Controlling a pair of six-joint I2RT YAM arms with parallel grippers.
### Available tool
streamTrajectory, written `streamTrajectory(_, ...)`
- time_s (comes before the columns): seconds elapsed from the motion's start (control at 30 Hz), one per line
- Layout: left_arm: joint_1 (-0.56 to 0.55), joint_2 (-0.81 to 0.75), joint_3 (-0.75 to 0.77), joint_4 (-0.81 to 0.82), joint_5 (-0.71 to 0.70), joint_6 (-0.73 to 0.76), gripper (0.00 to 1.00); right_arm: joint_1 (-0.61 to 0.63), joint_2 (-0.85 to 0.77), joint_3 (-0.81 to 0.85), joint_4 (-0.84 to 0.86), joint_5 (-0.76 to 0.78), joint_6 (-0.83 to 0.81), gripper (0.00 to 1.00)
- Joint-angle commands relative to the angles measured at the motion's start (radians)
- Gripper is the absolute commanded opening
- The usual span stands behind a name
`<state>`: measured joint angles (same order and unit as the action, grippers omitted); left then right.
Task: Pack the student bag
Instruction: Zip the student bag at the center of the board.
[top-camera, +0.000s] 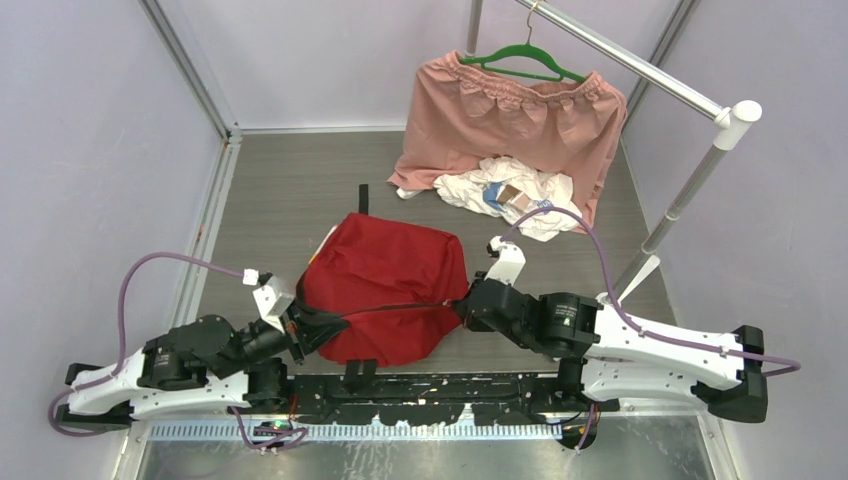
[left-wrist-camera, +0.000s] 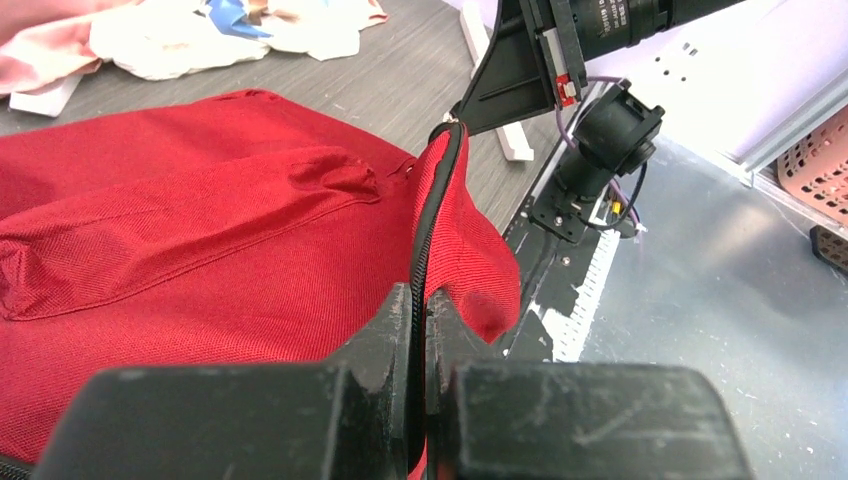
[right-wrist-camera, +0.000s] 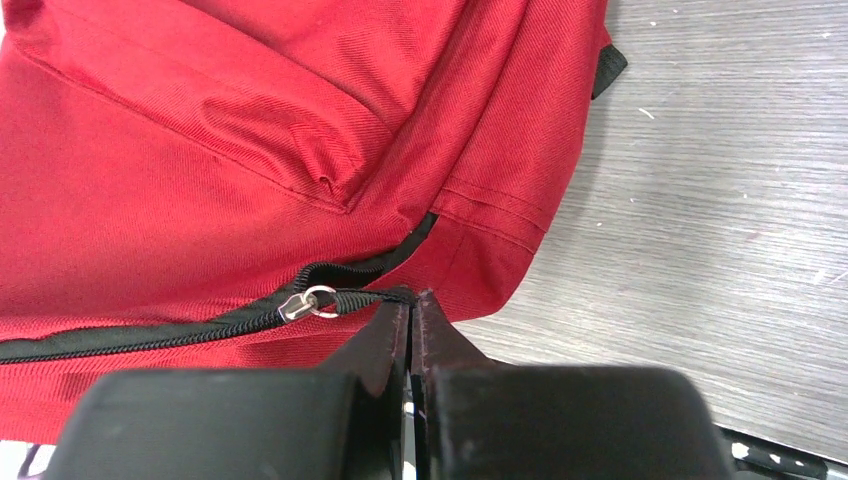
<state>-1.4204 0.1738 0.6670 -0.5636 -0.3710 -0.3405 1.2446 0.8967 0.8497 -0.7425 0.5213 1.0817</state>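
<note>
The dark-red student bag (top-camera: 385, 285) lies in the middle of the grey table, its black zipper line running along the near side. My left gripper (top-camera: 300, 335) is shut on the bag's black zipper edge (left-wrist-camera: 432, 215) at the bag's near left. My right gripper (top-camera: 462, 310) is shut on the black cord pull (right-wrist-camera: 370, 298) of the silver zipper slider (right-wrist-camera: 300, 305) at the bag's near right corner. The zipper seam is stretched taut between the two grippers. The bag also fills the left wrist view (left-wrist-camera: 200, 230) and the right wrist view (right-wrist-camera: 250, 130).
A pale pink garment (top-camera: 510, 110) hangs on a green hanger (top-camera: 525, 62) from a metal rail (top-camera: 640, 70) at the back right. A small white printed cloth (top-camera: 510, 192) lies below it. A black strap (top-camera: 363, 197) sticks out behind the bag.
</note>
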Motion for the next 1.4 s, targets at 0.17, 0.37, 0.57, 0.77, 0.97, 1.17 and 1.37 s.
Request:
streamTrajectory(0.17, -0.002, 0.093, 0.150, 0.010, -0.044, -0.038, 0.00, -0.021, 0.006, 0.009, -0.169, 0.147, 0.019, 0.01)
streamTrajectory(0.37, -0.002, 0.093, 0.150, 0.026, -0.035, -0.029, 0.00, -0.022, -0.040, 0.018, -0.233, 0.187, 0.013, 0.01)
streamTrajectory(0.57, -0.002, 0.138, 0.101, 0.067, 0.014, -0.029, 0.38, -0.021, -0.049, 0.000, -0.215, 0.146, -0.012, 0.01)
streamTrajectory(0.77, -0.002, 0.284, 0.155, 0.027, 0.012, -0.024, 0.59, -0.021, -0.037, -0.039, -0.219, 0.139, -0.013, 0.01)
streamTrajectory(0.97, -0.002, 0.277, 0.159, 0.053, -0.012, 0.003, 0.61, -0.021, -0.003, 0.005, -0.245, 0.159, -0.051, 0.13)
streamTrajectory(1.17, -0.002, 0.299, 0.105, 0.130, 0.002, -0.041, 0.60, -0.021, 0.002, 0.014, -0.234, 0.171, -0.105, 0.01)
streamTrajectory(1.37, -0.005, 0.568, 0.066, 0.312, 0.110, -0.117, 0.60, -0.021, -0.036, 0.006, -0.223, 0.152, -0.125, 0.01)
